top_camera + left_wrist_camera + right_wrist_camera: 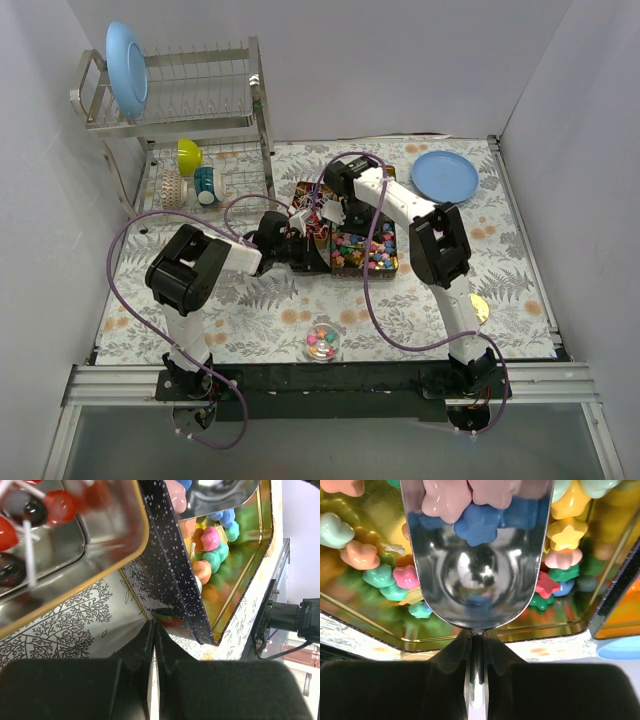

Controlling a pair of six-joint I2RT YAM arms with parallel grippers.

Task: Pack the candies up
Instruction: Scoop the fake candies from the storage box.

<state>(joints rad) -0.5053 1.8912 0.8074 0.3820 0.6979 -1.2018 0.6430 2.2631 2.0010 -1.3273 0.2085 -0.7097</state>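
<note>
Right gripper clamps the handle of a shiny steel scoop, its mouth pushed into chunky pastel candies lying in a shallow gold rectangular tin: scooping seems in hand, and the next move likely calls for a level lift without spilling.

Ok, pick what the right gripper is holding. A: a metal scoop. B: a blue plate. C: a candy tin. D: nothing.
A: in the right wrist view the right gripper is shut on the handle of a shiny metal scoop, with pink and blue candies at its mouth.
</note>
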